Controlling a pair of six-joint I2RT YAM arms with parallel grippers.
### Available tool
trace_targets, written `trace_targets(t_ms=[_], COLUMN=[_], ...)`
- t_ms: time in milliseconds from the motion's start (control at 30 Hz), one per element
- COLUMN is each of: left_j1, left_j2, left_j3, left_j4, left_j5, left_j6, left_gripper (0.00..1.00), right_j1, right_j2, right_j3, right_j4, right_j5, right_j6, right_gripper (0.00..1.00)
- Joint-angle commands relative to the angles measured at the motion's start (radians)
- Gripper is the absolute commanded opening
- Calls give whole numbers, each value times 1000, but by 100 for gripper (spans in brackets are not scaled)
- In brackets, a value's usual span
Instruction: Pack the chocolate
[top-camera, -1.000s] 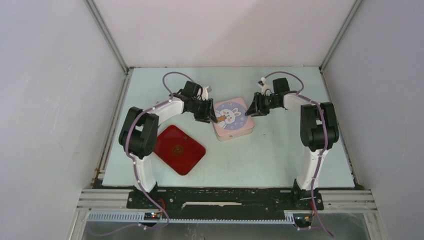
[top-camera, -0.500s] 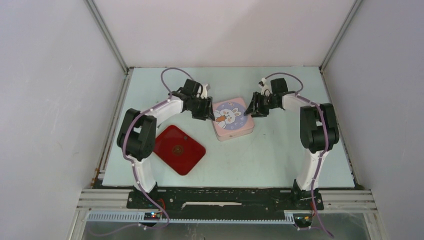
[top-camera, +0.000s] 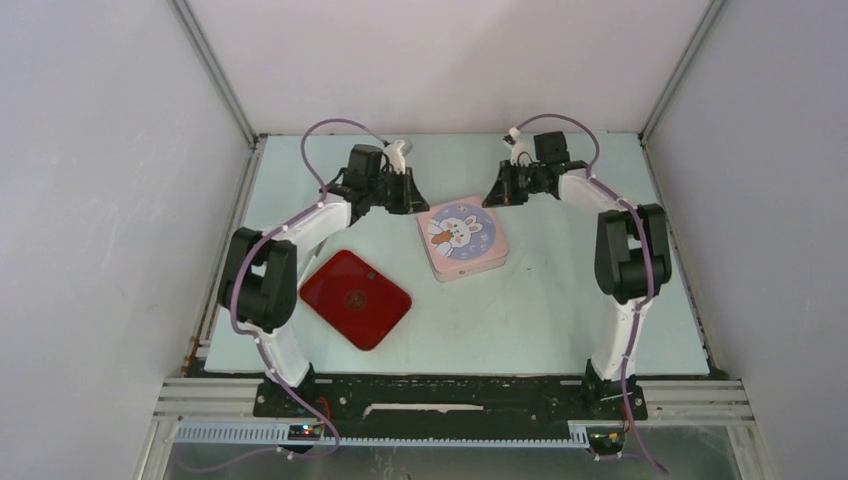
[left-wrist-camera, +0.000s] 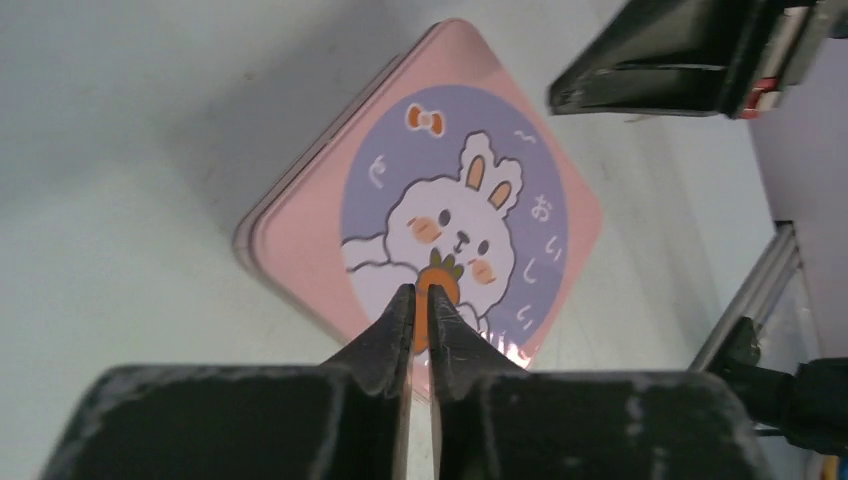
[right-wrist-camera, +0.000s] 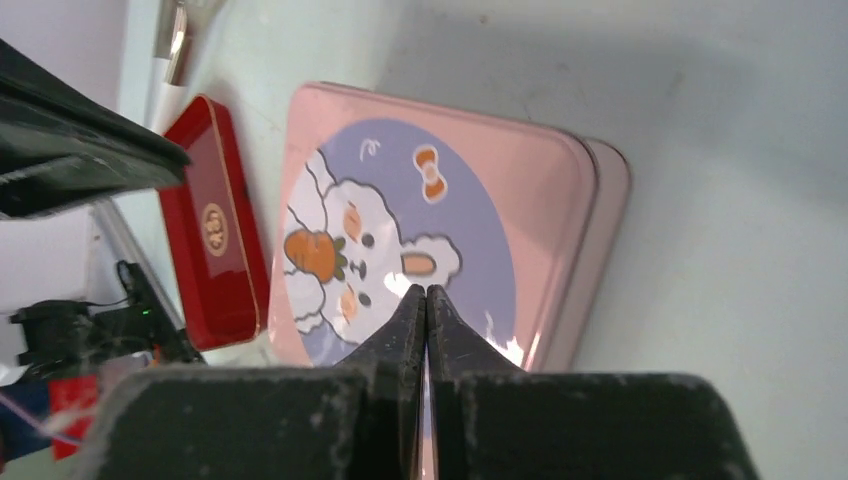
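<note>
Since no chocolate shows in any view, its place cannot be told; as a judgement, the pieces may lie under a lid. Nearest the bases, on the left arm's side, the red tray (top-camera: 355, 298) lies flat on the table (top-camera: 560, 310). Beyond it, near the middle, sits the pink tin (top-camera: 462, 237) with its rabbit lid on. It is square and turned a little, so it has no long axis. Just past its far edge hang the left gripper (left-wrist-camera: 420, 295), off the far-left corner, and the right gripper (right-wrist-camera: 427, 293), off the far-right corner. Neither touches the tin. Each has its fingers pressed together and holds nothing. The tin lies between them, toward the bases, about equally near both arms. Lifting the lid probably needs the fingers to part first.
</note>
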Motion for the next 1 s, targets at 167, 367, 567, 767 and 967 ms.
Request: trace_targets(t_ms=[167, 367, 567, 767, 967], left_j1=[28, 29, 33, 33, 41], left_j2=[217, 275, 158, -11, 60], left_j3=[23, 50, 64, 46, 47], left_j4=[128, 79, 130, 269, 249], left_j5=[159, 140, 164, 214, 193], left_j6=[-192, -192, -157, -135, -180], left_gripper=[4, 4, 4, 4, 4], right_j1=[-8, 5, -6, -6, -14], right_j2=[296, 342, 192, 72, 177], right_j3=[231, 216, 205, 232, 255], right_j4=[-4, -20, 6, 56, 91], right_j5=[-135, -135, -194, -251, -237], right_j6=[111, 119, 79, 110, 170], right_gripper=[0, 0, 0, 0, 0])
